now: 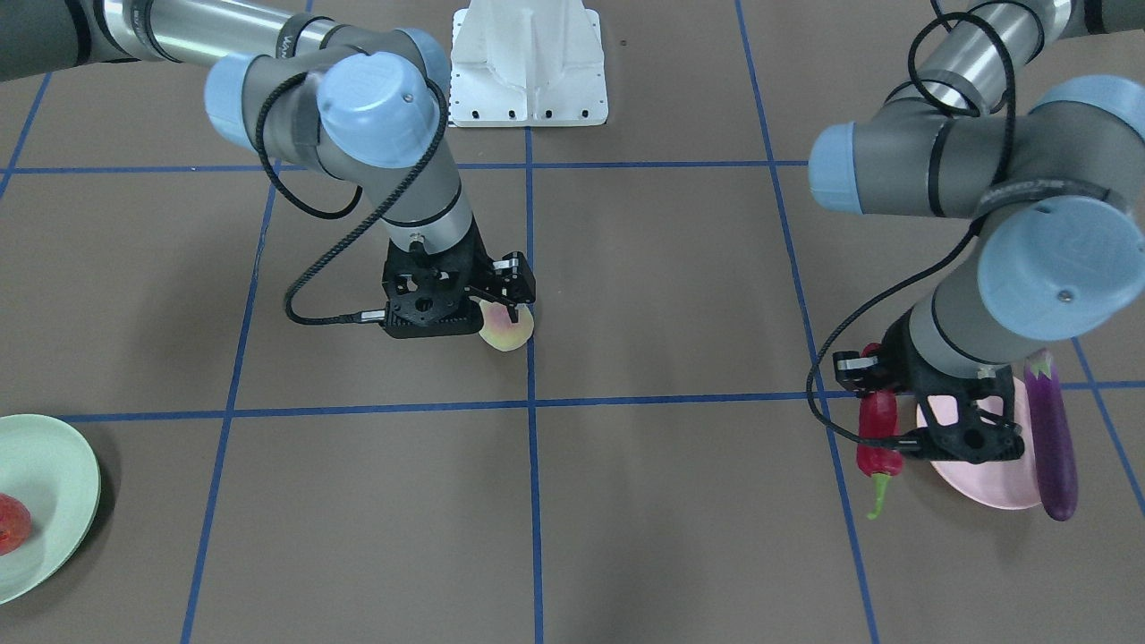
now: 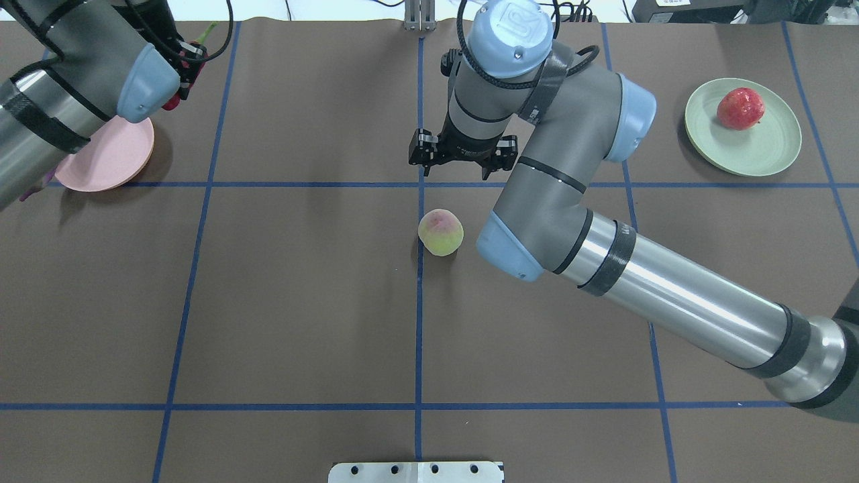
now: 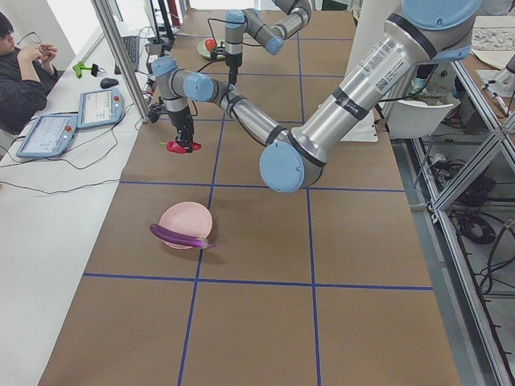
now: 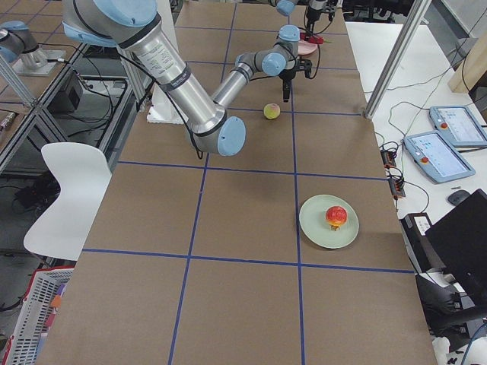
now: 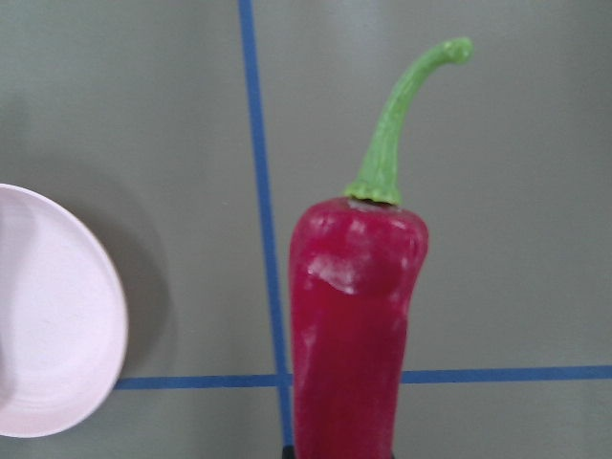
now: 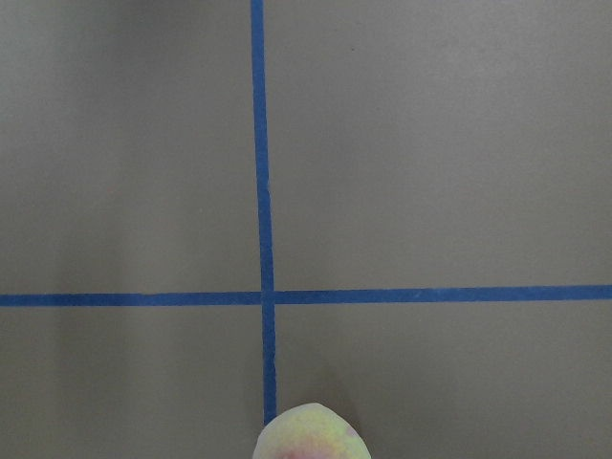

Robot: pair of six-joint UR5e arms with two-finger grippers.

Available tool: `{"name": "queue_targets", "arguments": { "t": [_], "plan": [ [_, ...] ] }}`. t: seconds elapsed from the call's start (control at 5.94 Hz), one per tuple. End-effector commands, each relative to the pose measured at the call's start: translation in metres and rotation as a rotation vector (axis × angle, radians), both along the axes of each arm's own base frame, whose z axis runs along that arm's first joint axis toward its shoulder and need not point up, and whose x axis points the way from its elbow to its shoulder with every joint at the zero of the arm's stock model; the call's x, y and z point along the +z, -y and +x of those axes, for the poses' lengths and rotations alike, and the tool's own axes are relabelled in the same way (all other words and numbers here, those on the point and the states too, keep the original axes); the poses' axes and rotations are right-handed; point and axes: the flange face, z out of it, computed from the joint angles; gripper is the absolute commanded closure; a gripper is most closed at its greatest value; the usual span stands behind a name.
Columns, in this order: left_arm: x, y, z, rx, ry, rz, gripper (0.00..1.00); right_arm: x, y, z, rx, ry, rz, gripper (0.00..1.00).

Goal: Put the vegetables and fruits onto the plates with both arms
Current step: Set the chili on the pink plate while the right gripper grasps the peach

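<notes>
— Where is the chili (image 5: pixel 359 316)?
— In the left gripper (image 1: pixel 869 374), with its jaws clamped on the stemless end. The left wrist view cuts the grip off at its bottom edge. Only the red body and green stem show there, to the right of the pink plate (image 5: pixel 57 316). The chili clears the tabletop (image 2: pixel 302 302).
— And the eggplant (image 1: pixel 1051 438)?
— It lies along that plate's left rim, with both ends poking past it. From overhead the left arm (image 2: pixel 60 100) hides nearly all of it, and most of the gripper too.
— The other plate?
— The green plate (image 2: pixel 765 151) is at the far right with the red fruit (image 2: pixel 740 108) on it. The front view crops both at its edge.
— The yellow fruit (image 2: pixel 441 232)?
— It sits bare on the tabletop near the middle, on no plate. The right gripper (image 1: pixel 508 295) hangs just beyond it, on the far side. In the front view a fingertip overlaps the fruit, but overhead the two look apart, so I can't tell if they touch. The gripper's jaws stand wide open, and overhead the fingers show spread apart. The right wrist view catches only the fruit's top at its bottom edge.
</notes>
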Motion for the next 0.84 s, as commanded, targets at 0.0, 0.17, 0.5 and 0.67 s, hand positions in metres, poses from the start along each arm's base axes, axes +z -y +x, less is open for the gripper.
{"name": "queue_targets", "arguments": {
  "t": [0.0, 0.17, 0.5, 0.67],
  "plan": [
    [0.034, 0.007, -0.026, 0.019, 0.065, 0.026, 1.0, 0.014, -0.014, -0.03, -0.026, -0.038, 0.005, 0.01],
    [0.05, 0.012, -0.029, 0.011, 0.131, 0.028, 1.0, 0.019, -0.02, -0.043, -0.031, -0.058, 0.017, 0.01],
    [0.089, 0.018, -0.032, 0.073, 0.233, 0.048, 1.0, 0.025, -0.023, -0.053, -0.049, -0.073, 0.019, 0.01],
    [0.105, 0.019, -0.028, 0.082, 0.257, 0.034, 1.0, 0.027, -0.025, -0.055, -0.056, -0.076, 0.021, 0.01]
  ]
}}
